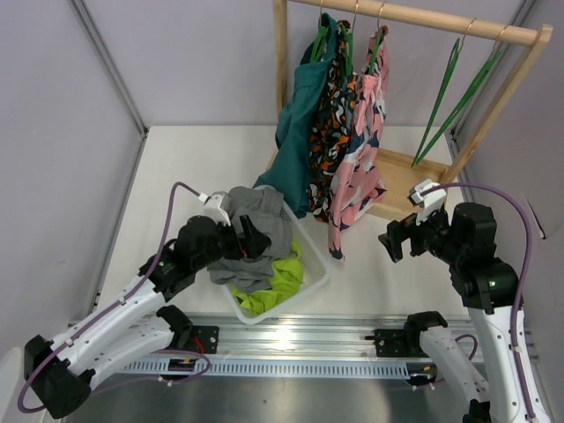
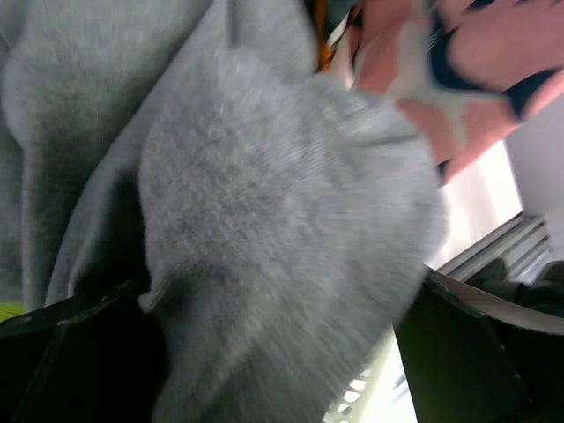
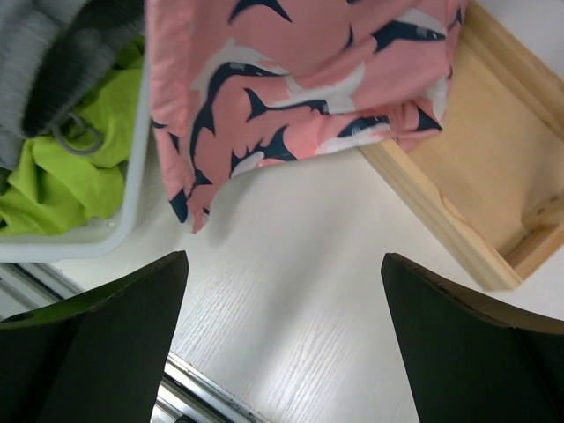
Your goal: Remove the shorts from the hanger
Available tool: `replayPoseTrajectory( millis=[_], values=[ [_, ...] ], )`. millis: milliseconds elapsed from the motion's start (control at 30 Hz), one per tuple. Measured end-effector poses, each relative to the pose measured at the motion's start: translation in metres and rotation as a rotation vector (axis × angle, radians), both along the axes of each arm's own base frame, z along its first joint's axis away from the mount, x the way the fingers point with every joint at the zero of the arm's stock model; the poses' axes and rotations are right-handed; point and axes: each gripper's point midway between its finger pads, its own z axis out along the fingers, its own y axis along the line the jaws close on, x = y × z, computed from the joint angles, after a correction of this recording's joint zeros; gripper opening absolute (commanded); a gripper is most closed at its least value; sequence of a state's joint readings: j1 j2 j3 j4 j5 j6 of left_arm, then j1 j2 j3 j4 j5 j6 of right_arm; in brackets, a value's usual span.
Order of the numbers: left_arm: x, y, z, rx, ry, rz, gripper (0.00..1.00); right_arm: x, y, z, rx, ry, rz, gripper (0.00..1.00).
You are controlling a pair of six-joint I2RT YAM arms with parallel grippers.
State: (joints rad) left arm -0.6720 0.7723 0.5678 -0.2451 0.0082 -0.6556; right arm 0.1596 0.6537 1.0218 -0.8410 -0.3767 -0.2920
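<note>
Grey cloth lies in L hand, fingers wide, over basket; pink shorts hang on hanger just behind basket; R hand wide, empty, beside basket; best grab hem, tug down slow.

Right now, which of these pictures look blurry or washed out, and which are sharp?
Left wrist view: blurred, the grey garment too close to focus, with blown-out white at the lower right. Right wrist view: sharp on the pink patterned shorts. Top view: evenly lit, some glare on the metal rail.
</note>
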Motion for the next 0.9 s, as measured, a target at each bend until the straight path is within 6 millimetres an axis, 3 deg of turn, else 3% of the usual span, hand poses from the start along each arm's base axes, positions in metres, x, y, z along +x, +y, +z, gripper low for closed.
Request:
replayPoseTrajectory(
  millis=[100, 267, 333, 433, 567, 700, 900],
  values=[
    [0.000, 0.006, 0.038, -0.010, -0.047, 0.018, 0.99, 0.004, -0.008, -0.009, -0.007, 0.050, -0.056, 0.99],
    [-0.004, 0.016, 0.132, -0.064, -0.205, 0.018, 0.99, 0.006, -0.014, -0.018, 0.003, 0.110, -0.112, 0.99],
    [-0.010, 0.022, 0.154, -0.075, -0.254, 0.013, 0.99, 0.005, -0.016, -0.021, 0.004, 0.124, -0.120, 0.99],
    [-0.020, 0.034, 0.162, -0.059, -0.287, 0.016, 0.99, 0.004, -0.019, -0.023, 0.013, 0.148, -0.155, 0.99],
    [-0.027, 0.048, 0.153, -0.005, -0.284, 0.033, 0.99, 0.011, -0.036, -0.019, 0.033, 0.157, -0.300, 0.99],
    [-0.028, 0.064, 0.146, 0.059, -0.280, 0.081, 0.99, 0.019, -0.059, -0.019, 0.035, 0.171, -0.475, 0.99],
    [-0.023, 0.086, 0.153, 0.106, -0.313, 0.174, 0.99, 0.019, -0.085, -0.020, 0.026, 0.166, -0.649, 0.99]
  ],
)
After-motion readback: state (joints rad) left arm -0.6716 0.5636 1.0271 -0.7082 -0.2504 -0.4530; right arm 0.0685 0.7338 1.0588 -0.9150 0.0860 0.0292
